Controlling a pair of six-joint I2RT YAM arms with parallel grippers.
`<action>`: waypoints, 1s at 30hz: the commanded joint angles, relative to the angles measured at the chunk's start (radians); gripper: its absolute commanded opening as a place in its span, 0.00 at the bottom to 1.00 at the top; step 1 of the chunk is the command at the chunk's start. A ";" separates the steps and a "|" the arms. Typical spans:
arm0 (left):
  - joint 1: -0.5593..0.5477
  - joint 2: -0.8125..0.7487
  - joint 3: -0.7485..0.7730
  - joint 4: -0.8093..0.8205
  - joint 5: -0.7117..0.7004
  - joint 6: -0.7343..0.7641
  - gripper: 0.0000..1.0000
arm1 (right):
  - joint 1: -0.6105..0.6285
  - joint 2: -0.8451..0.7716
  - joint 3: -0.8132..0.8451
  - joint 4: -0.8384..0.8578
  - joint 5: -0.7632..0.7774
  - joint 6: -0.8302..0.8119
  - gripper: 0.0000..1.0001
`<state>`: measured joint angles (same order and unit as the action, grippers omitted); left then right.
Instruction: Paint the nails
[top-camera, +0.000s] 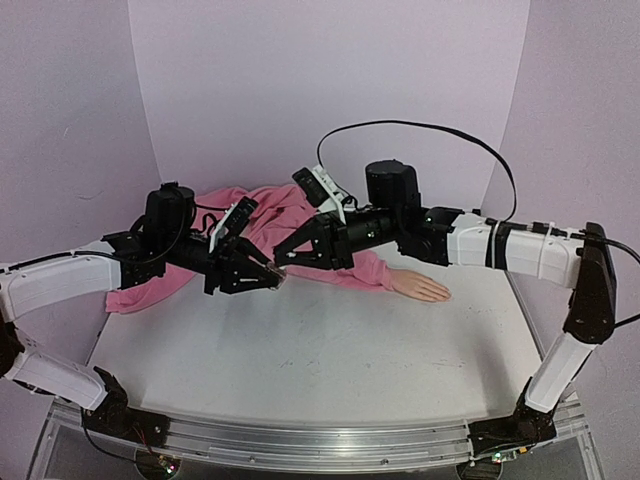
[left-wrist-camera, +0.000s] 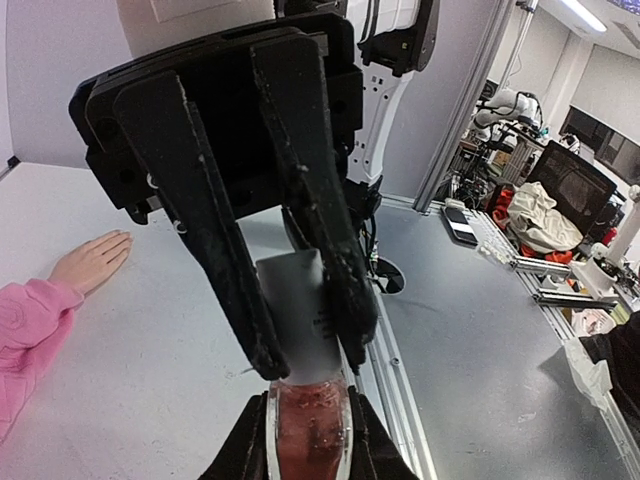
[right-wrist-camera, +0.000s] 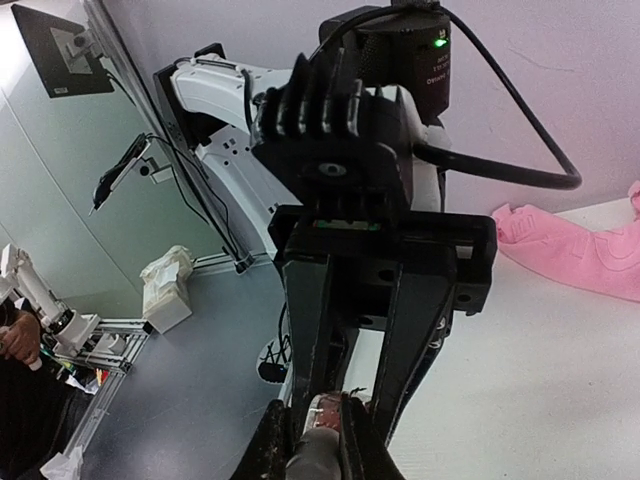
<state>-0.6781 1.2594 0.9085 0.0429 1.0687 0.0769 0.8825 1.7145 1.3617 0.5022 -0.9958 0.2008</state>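
The left tool (left-wrist-camera: 310, 412) pinches the reddish nail-polish bottle (left-wrist-camera: 310, 438), and the right tool (left-wrist-camera: 306, 352) is pressed onto its pale cap (left-wrist-camera: 293, 300). Both are held aloft to the robot's left of the mannequin hand (top-camera: 420, 287), which lies flat on the desk (top-camera: 300, 350), its nails too small to make out. Twisting could spin the bottle loose and spill it, or a loaded brush could drip on the pink sleeve (top-camera: 370, 272) beside that hand. A dark mark on the cap may be print, but it is unreadable.

A white counter (top-camera: 300, 360) is carrying a peach mannequin hand (top-camera: 420, 287), its pink sleeve (top-camera: 265, 205) lying crumpled toward the back.
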 joint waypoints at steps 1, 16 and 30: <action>0.023 -0.024 0.046 0.053 -0.070 0.008 0.00 | 0.003 -0.104 -0.019 -0.019 0.132 0.016 0.39; -0.059 -0.098 -0.026 0.053 -0.864 0.098 0.00 | -0.005 -0.037 0.053 -0.068 0.533 0.374 0.92; -0.109 -0.102 -0.043 0.053 -0.878 0.142 0.00 | -0.007 0.084 0.162 -0.046 0.433 0.477 0.64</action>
<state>-0.7826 1.1946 0.8623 0.0433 0.1974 0.1898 0.8757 1.7882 1.4689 0.3996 -0.5095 0.6418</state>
